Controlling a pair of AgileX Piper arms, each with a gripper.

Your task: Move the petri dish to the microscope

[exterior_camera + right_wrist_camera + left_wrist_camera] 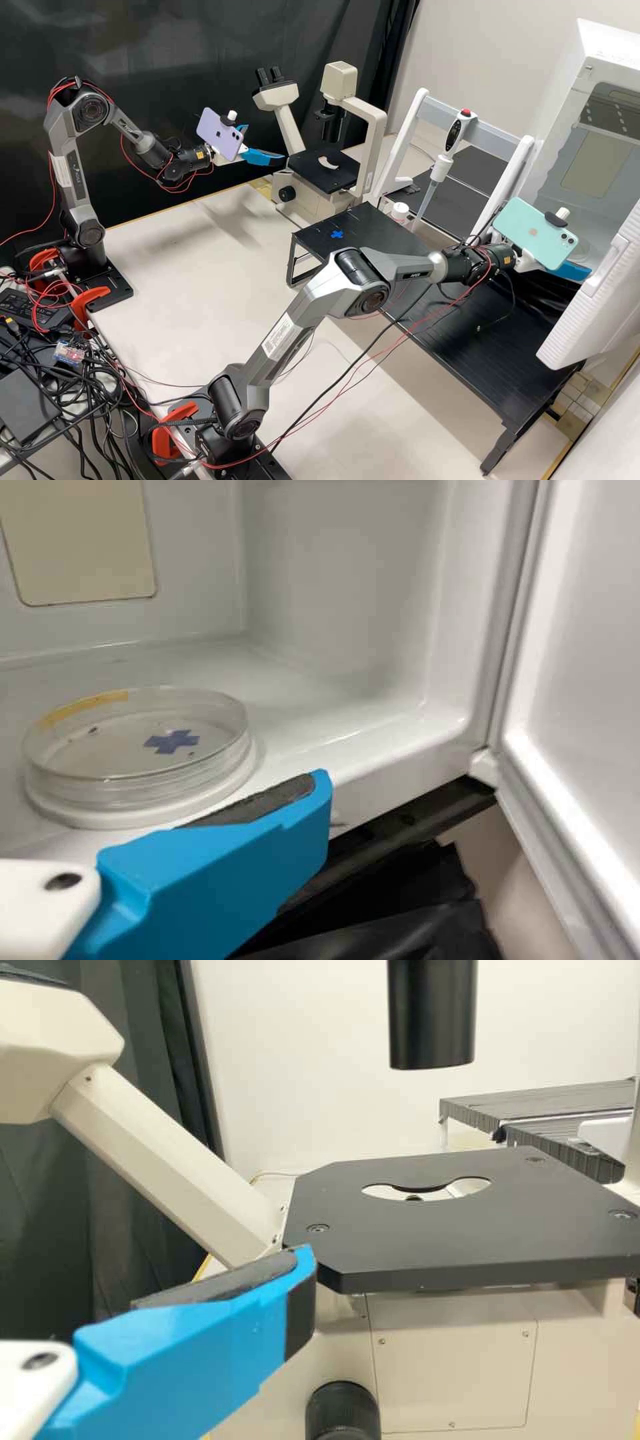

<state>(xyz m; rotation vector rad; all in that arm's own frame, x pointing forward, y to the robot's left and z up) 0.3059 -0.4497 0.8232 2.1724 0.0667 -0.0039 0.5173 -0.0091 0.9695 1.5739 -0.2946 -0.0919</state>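
Level with the near side of the microscope stage (313, 179), my left gripper (265, 143) holds its blue fingers apart. The left wrist view has one finger of my left gripper (255, 1295) beside the black microscope stage (450, 1240), which has a cut-out opening. My right gripper (572, 270) is at the white cabinet's opening. In the right wrist view, the clear petri dish (140, 765) lies flat on a round white base inside the cabinet, with yellow tape on its rim and a blue cross. One finger of my right gripper (285, 815) is close by, its dark pad bare; the gripper is open.
The cabinet door (600, 293) stands open beside the right gripper. A black raised table (440, 320) with a blue cross mark runs below the right arm. A pipette (443, 163) hangs on a white frame behind. The microscope's lamp column (432, 1015) overhangs its stage.
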